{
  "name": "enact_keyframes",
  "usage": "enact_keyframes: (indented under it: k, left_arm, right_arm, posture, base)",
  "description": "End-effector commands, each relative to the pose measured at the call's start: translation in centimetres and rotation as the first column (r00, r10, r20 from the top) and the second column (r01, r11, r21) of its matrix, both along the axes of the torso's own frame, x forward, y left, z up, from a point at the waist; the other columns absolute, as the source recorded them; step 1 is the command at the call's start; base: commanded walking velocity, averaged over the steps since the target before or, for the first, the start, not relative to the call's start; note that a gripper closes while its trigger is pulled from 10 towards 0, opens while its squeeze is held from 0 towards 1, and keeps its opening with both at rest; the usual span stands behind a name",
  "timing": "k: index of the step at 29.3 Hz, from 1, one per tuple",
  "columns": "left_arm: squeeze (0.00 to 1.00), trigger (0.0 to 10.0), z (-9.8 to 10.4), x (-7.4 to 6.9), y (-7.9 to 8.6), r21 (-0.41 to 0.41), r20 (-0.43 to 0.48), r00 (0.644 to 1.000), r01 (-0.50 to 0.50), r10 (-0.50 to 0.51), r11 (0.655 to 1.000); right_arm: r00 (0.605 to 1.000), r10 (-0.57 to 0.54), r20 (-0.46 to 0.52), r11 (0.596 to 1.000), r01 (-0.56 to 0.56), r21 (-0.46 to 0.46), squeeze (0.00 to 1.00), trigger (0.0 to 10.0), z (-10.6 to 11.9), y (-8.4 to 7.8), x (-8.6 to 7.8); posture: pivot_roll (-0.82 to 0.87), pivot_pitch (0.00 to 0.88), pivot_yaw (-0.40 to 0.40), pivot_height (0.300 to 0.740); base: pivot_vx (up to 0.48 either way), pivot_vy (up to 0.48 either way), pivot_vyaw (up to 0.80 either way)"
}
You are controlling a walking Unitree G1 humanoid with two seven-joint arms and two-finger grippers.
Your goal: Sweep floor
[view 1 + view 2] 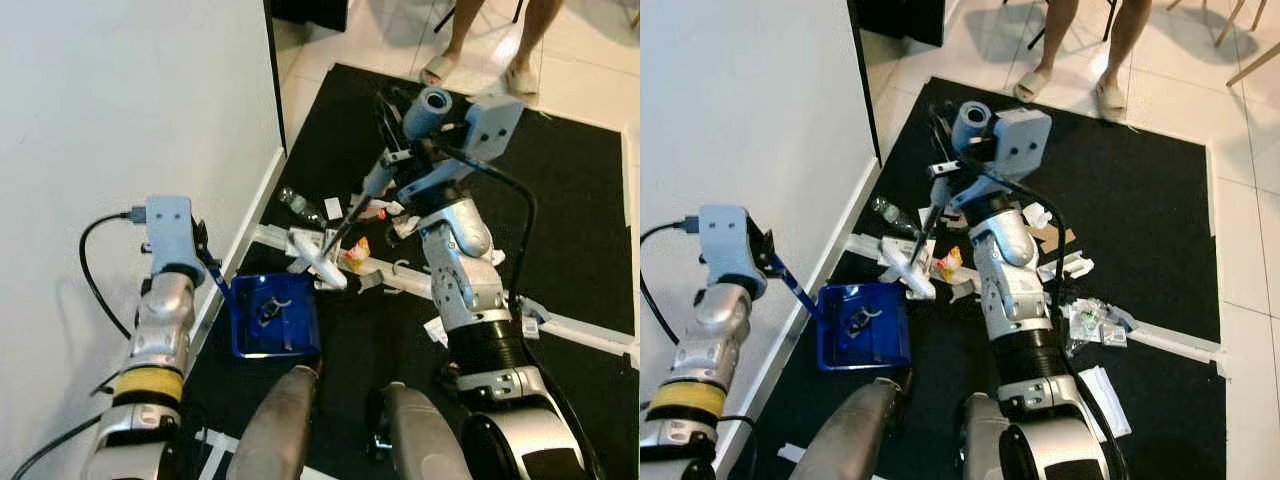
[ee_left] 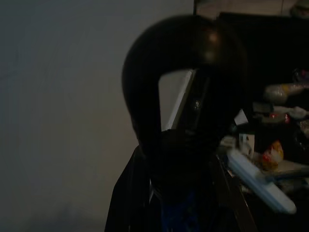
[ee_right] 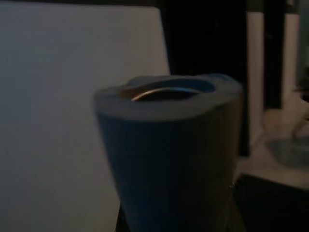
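1. In the right wrist view we see the broom handle's (image 3: 166, 145) hollow grey-blue end up close; the head views show its white brush head (image 1: 328, 272) down among litter (image 1: 362, 250) on the black mat (image 1: 1120, 180).
2. Our right hand (image 1: 395, 150) is clamped on that handle.
3. Our left hand (image 1: 205, 262) pinches the blue dustpan's (image 1: 272, 318) handle beside the wall (image 1: 120, 110).

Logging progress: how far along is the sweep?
Done: a few scraps lie in the blue dustpan, held by the left pincer. In hand: right pincer works the broom beside it. Left: bottle, wrappers and paper still litter the black mat.
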State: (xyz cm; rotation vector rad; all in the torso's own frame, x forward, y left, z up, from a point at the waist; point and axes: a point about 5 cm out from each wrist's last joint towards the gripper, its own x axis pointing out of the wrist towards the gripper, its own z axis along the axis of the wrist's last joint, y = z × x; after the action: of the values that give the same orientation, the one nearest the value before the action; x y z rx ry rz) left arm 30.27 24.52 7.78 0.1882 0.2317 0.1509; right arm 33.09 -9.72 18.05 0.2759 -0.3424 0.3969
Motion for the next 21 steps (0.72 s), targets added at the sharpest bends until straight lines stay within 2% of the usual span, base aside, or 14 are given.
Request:
enact_keyframes:
  k: [1,5,11,12,13,21]
  left_arm:
    - [0.00,10.0,-0.2,-0.3,1.5,0.028,-0.061,0.998,-0.015,0.017,0.999]
    - [0.00,10.0,0.8,0.1,1.5,-0.025,-0.034,0.999,-0.027,0.026,0.999]
    - [0.00,10.0,1.3,0.1,1.6,-0.075,-0.030,0.997,-0.067,0.065,0.995]
    - [0.00,10.0,1.8,0.2,1.7,-0.113,-0.023,0.996,-0.088,0.086,0.990]
    - [0.00,10.0,1.8,0.2,1.7,-0.113,-0.023,0.996,-0.088,0.086,0.990]
    - [0.00,10.0,5.2,0.7,2.2,-0.147,0.029,0.994,-0.104,0.109,0.984]
  right_arm:
    - [0.998,-0.063,-0.006,0.998,0.063,0.002,0.00,10.0,-0.2,-1.6,0.0]
    - [0.993,-0.110,-0.032,0.994,0.109,-0.022,0.00,10.0,-0.8,-2.4,0.2]
    - [0.993,-0.105,-0.052,0.994,0.104,-0.033,0.00,10.0,-1.0,-2.1,0.3]
    - [0.994,-0.094,-0.059,0.995,0.091,-0.042,0.00,10.0,-1.2,-1.8,0.3]
    - [0.994,-0.094,-0.059,0.995,0.091,-0.042,0.00,10.0,-1.2,-1.8,0.3]
    - [0.994,-0.080,-0.069,0.995,0.076,-0.058,0.00,10.0,-1.4,-1.6,0.8]
  posture:
    - [0.03,0.072,-0.016,0.740]
    - [0.03,0.053,-0.017,0.740]
    - [0.04,0.030,-0.026,0.740]
    - [0.04,0.023,-0.030,0.740]
    - [0.04,0.023,-0.030,0.740]
    - [0.05,0.000,-0.050,0.740]
  base:
    - [0.000,0.000,0.00]
    - [0.000,0.000,0.00]
    - [0.000,0.000,0.00]
    - [0.000,0.000,0.00]
    - [0.000,0.000,0.00]
    - [0.000,0.000,0.00]
